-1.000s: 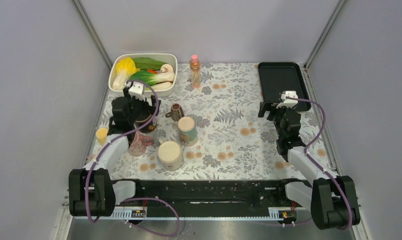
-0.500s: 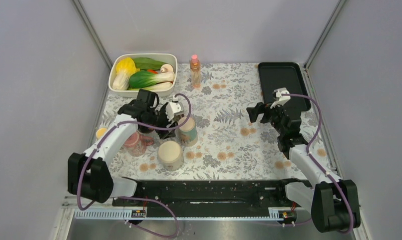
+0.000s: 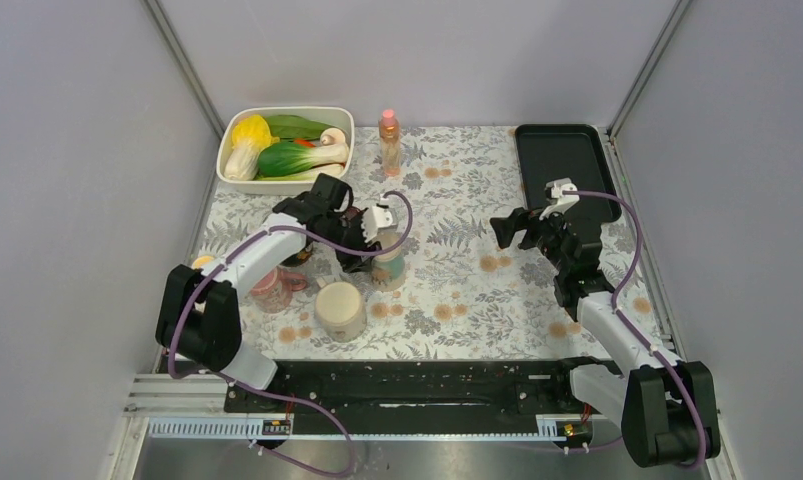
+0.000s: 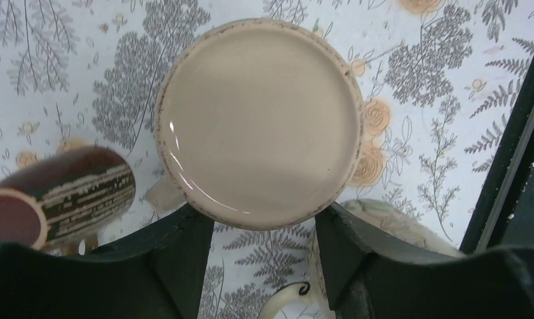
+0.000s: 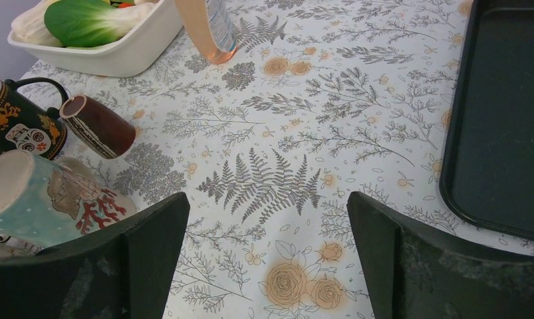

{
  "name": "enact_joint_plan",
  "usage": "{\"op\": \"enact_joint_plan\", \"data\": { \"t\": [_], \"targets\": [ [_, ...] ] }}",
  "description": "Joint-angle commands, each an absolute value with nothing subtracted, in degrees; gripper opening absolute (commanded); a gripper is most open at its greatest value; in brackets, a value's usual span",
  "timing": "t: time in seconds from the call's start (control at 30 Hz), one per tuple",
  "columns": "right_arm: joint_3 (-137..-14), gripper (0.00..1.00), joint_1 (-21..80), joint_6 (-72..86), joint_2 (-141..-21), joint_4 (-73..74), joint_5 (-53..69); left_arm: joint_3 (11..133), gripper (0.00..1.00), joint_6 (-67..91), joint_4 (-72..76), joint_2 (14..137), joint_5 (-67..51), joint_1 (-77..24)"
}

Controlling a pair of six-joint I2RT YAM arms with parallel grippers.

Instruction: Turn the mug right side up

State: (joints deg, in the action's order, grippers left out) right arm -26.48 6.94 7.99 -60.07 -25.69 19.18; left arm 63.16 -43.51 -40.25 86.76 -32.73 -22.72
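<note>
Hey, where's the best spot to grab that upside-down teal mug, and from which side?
I'd grip the teal mug across its round side wall, coming straight down from above. Its flat base faces up, and the part-open left gripper is against its side; the brown cup standing beside it leaves little side room.

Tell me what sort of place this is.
Probably a robot test cell staged as a kitchen table, not a real kitchen: plain grey panel walls enclose a floral tablecloth, with a white dish of vegetables, several mugs and a black tray before two bolted arms.
</note>
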Motion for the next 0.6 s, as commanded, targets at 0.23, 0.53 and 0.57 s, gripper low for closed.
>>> {"op": "enact_joint_plan", "data": {
  "t": [0.23, 0.53, 0.57],
  "targets": [
    [-26.2, 0.99, 6.8, 9.0, -59.4, -29.8, 21.7, 64.1, 0.65, -41.9, -33.2, 86.3, -29.3, -28.6],
    [-26.7, 0.99, 6.8, 9.5, -61.1, -30.4, 25.2, 68.9, 0.76, -57.0, -35.1, 92.1, -34.2, -22.0],
    [-26.7, 0.99, 6.8, 9.4, -61.0, -30.3, 25.2, 68.6, 0.77, -59.7, -35.2, 92.6, -36.1, -22.1]
  ]
}}
